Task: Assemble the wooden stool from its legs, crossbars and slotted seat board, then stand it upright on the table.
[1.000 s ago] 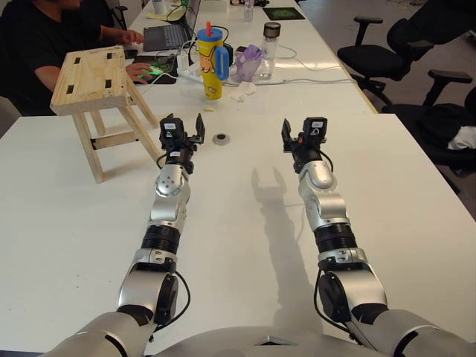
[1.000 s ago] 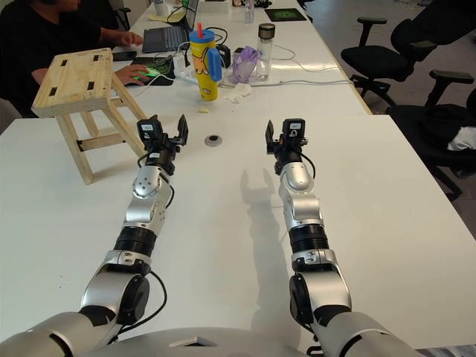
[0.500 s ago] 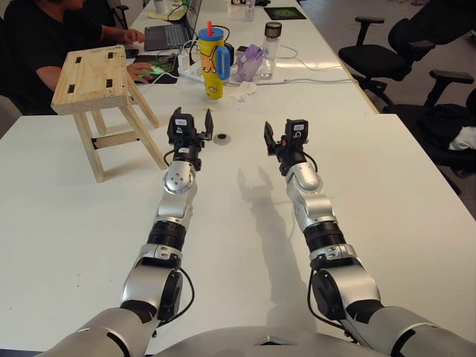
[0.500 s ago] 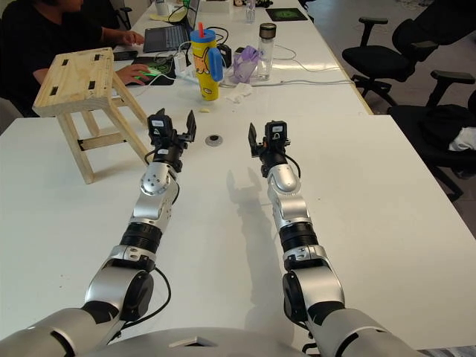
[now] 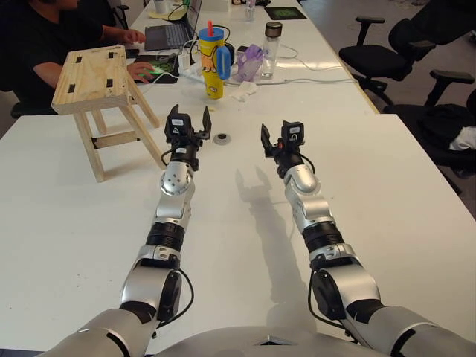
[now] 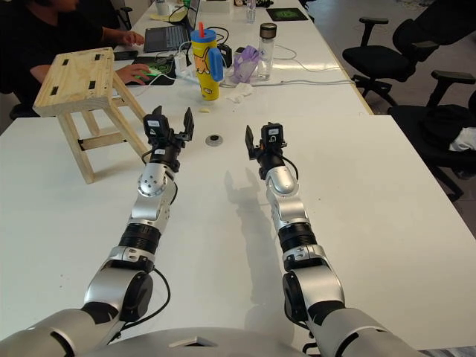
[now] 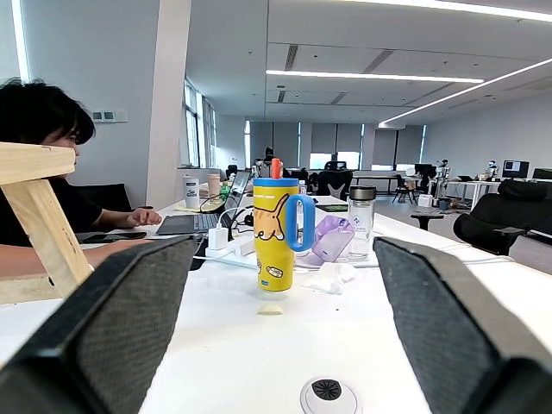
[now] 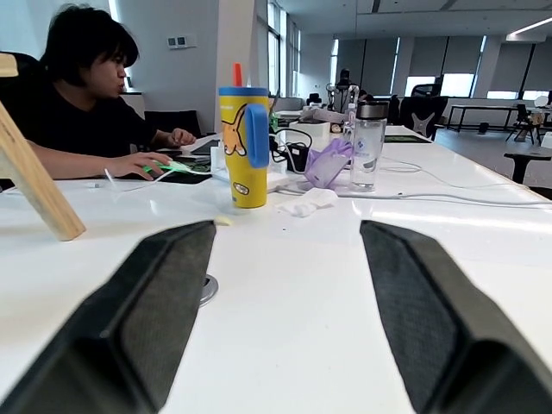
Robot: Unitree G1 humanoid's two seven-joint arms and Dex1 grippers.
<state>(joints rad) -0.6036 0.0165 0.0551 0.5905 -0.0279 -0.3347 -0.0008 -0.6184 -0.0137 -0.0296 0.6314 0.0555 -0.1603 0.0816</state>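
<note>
The wooden stool point(image 5: 93, 71) stands upright and assembled at the far left of the white table point(image 5: 387, 193), slotted seat board on top, legs and crossbars joined. My left gripper point(image 5: 189, 120) hovers open just right of the stool's near leg point(image 7: 43, 226), nothing between its pads point(image 7: 112, 332). My right gripper point(image 5: 277, 139) is held open over the table's middle, a hand's width right of the left one, pads point(image 8: 431, 315) empty. A stool leg point(image 8: 34, 191) shows beside it farther off.
A round cable grommet point(image 5: 221, 138) sits in the table between the grippers. Behind it stand a yellow tumbler point(image 5: 211, 63), a clear bottle point(image 5: 269, 48), a purple bag point(image 5: 249, 63) and a laptop point(image 5: 169, 33). A person's hand point(image 5: 140, 71) rests behind the stool. Office chairs point(image 5: 387, 52) stand at the right.
The right gripper has swung leftward toward the table's middle. The left gripper has moved slightly farther away and to the right. Both stayed open; the stool has not moved.
</note>
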